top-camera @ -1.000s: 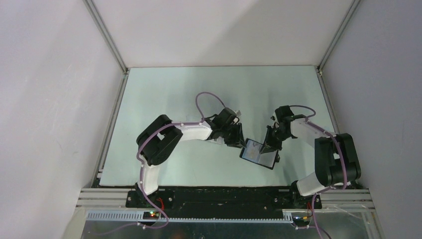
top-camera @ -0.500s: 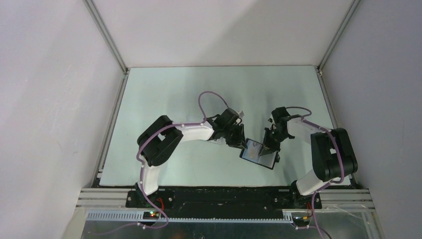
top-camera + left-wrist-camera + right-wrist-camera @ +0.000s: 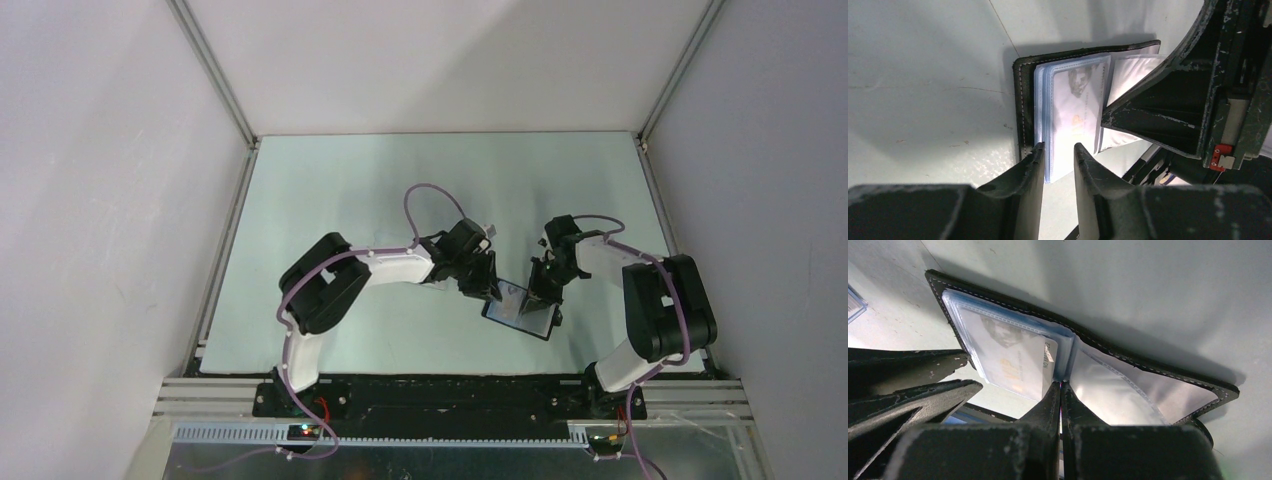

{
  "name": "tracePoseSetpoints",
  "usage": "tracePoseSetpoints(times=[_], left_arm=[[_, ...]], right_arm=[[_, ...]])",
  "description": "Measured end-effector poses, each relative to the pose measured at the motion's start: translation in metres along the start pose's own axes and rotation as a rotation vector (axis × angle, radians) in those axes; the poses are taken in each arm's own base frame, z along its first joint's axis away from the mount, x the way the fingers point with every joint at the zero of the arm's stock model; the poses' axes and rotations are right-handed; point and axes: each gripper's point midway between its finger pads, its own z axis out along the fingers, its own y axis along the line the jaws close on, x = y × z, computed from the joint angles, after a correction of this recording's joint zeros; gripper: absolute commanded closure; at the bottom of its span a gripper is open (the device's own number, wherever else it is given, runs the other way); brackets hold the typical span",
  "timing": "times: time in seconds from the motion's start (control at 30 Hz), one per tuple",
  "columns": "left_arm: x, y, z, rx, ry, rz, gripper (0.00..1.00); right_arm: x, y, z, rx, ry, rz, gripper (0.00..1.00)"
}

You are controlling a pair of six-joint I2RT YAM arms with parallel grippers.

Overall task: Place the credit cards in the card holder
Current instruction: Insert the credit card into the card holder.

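Where left claw straddles, card holder edge

One card holder lies open in the lower middle of the top view. One credit card shows inside it. Whether more sit behind it cannot be told. Its clear sleeves overlap too much to count. There are two arms, the left arm and the right arm. There are two grippers, the left gripper and the right gripper, and one table.
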Motion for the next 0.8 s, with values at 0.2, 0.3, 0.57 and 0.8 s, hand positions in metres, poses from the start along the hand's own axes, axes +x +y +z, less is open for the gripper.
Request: tracePoseSetpoints(times=[0.2,0.3,0.57,0.8], left_arm=[[0.004,0.002,0.006,-0.004,0.018,-0.003,0.77],[0.003,0.001,0.006,-0.002,0.019,-0.002,0.8],[0.003,-0.005,0.006,0.012,0.023,0.006,0.82],[0.004,-0.02,0.006,0.063,0.033,0.024,0.8]], right_arm=[[0.001,0.0,0.002,0.003,0.009,0.0,1.0],[0.001,0.0,0.002,0.003,0.009,0.0,1.0],[0.001,0.0,0.002,0.003,0.009,0.0,1.0],[0.001,0.0,0.002,0.0,0.01,0.0,1.0]])
